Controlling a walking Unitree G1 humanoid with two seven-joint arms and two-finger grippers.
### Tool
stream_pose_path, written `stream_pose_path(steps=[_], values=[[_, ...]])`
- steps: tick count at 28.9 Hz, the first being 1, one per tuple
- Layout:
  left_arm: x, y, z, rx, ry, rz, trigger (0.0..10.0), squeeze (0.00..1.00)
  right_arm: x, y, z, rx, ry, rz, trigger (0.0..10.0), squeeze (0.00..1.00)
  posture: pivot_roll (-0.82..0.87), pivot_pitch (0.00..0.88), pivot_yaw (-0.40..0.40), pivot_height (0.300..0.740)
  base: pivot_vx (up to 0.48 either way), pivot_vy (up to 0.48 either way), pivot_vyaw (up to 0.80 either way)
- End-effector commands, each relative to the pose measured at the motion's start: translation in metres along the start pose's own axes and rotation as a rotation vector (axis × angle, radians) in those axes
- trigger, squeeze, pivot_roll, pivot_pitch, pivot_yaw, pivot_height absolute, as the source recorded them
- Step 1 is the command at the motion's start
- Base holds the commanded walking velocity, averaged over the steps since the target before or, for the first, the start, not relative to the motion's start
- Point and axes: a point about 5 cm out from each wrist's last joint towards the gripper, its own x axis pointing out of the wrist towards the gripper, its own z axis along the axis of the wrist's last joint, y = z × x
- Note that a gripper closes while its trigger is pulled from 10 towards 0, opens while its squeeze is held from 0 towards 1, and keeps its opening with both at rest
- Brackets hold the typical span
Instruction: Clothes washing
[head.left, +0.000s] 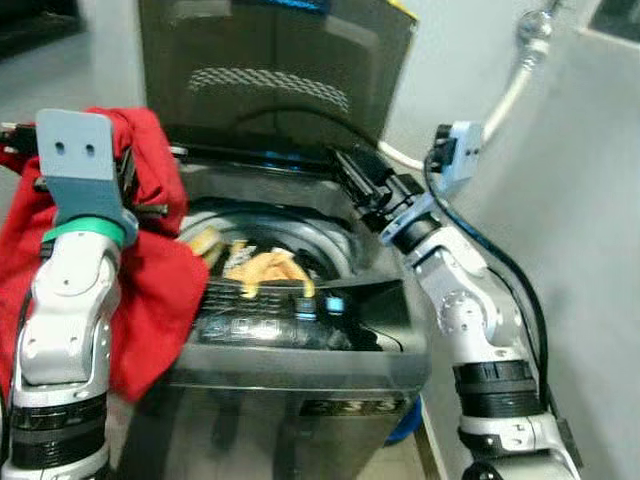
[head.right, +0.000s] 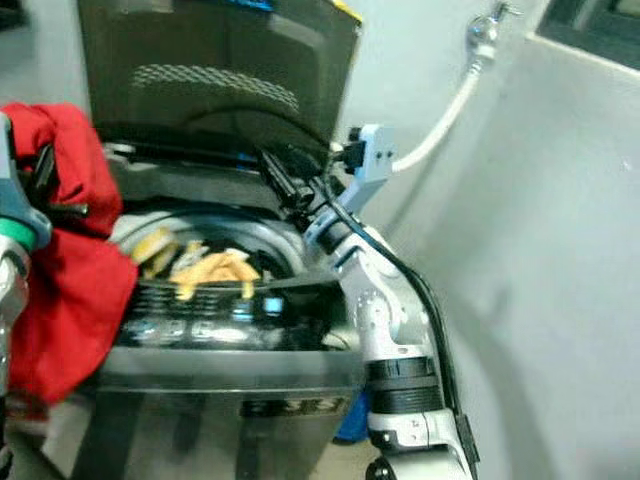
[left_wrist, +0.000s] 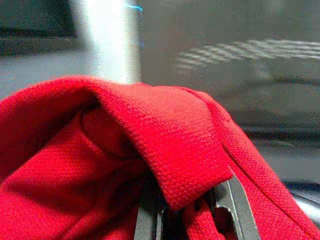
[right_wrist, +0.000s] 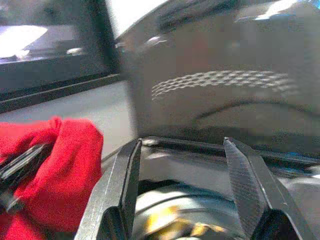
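Red garment (head.left: 150, 270) is pinched in my left gripper (left_wrist: 187, 212), bunched over the fingers (left_wrist: 235, 210) and hanging in loose folds down the left side of the washing machine (head.left: 300, 390), outside the drum (head.left: 300, 235).

1. Handling: I judge the knit cloth soft, limp and light. It will sag, drape and trail, not hold any shape.
2. Grip point: hold a thick gathered fold, as now. A single thin edge would likely slip free.
3. Hazard: hanging ends may snag on the tub rim during transfer over the opening.

My right gripper (right_wrist: 182, 187) stands spread and holds nothing, poised at the back rim beneath the raised lid (head.left: 270, 70). Yellow laundry (head.left: 265, 268) already lies in the drum.
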Motion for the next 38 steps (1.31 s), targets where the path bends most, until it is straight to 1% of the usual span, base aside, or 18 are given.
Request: stream_pose_path(steps=[1,3,4,8,15,17,18,22,28,29,33,37,38], values=[[-0.004,-0.001,0.003,-0.02,-0.01,-0.013,10.0,0.0,0.001,0.002,0.003,-0.014,-0.004,0.003,10.0,0.0,0.01,0.001,-0.083,0.74,0.0,0.0,-0.8],[-0.006,-0.003,0.001,-0.024,-0.007,-0.017,10.0,0.0,0.001,0.002,0.001,-0.027,0.011,0.009,10.0,0.0,0.01,0.0,-0.089,0.74,0.0,0.0,-0.8],[-0.007,-0.004,0.001,-0.012,-0.013,-0.014,10.0,0.0,0.0,0.002,-0.001,-0.032,0.022,0.016,10.0,0.0,0.01,0.0,-0.095,0.74,0.0,0.0,-0.8],[-0.007,-0.004,0.001,-0.002,-0.013,-0.006,10.0,0.0,0.001,0.004,-0.003,-0.027,0.026,0.022,10.0,0.0,0.02,0.0,-0.099,0.74,0.0,0.0,-0.8],[-0.007,-0.001,0.003,-0.01,-0.018,-0.005,10.0,0.0,0.004,0.007,-0.004,-0.019,0.021,0.033,10.0,0.0,0.02,0.0,-0.099,0.74,0.0,0.0,-0.8],[-0.007,0.0,0.004,-0.012,-0.016,-0.005,10.0,0.0,0.003,0.01,-0.006,-0.043,0.035,0.071,10.0,0.0,0.02,0.0,-0.098,0.74,0.0,0.0,0.0],[-0.007,0.0,0.004,-0.012,-0.016,-0.005,10.0,0.0,0.003,0.01,-0.006,-0.043,0.035,0.071,10.0,0.0,0.02,0.0,-0.098,0.74,0.0,0.0,0.0],[-0.01,-0.002,0.003,-0.005,-0.031,0.014,10.0,0.0,-0.001,0.016,-0.018,-0.057,0.089,0.115,10.0,0.0,0.02,0.004,-0.102,0.74,0.0,0.0,0.0],[-0.011,-0.004,0.003,-0.018,-0.033,0.017,10.0,0.0,-0.002,0.018,-0.02,-0.054,0.097,0.13,10.0,0.0,0.03,0.005,-0.105,0.74,0.0,0.0,0.0],[-0.012,-0.006,0.001,-0.037,-0.022,0.018,10.0,0.0,-0.002,0.018,-0.021,-0.053,0.101,0.136,10.0,0.0,0.03,0.006,-0.107,0.74,0.0,0.0,0.0],[-0.014,-0.009,-0.001,-0.055,-0.006,0.019,10.0,0.0,-0.001,0.018,-0.022,-0.05,0.106,0.139,10.0,0.0,0.03,0.007,-0.109,0.74,0.0,0.0,0.0],[-0.015,-0.01,-0.002,-0.06,-0.005,0.015,10.0,0.0,-0.001,0.018,-0.023,-0.046,0.106,0.139,10.0,0.0,0.04,0.009,-0.11,0.74,0.0,0.0,0.0],[-0.015,-0.011,-0.002,-0.064,-0.003,0.015,10.0,0.0,-0.001,0.018,-0.024,-0.044,0.106,0.139,10.0,0.0,0.04,0.01,-0.11,0.74,0.0,0.48,0.0]])
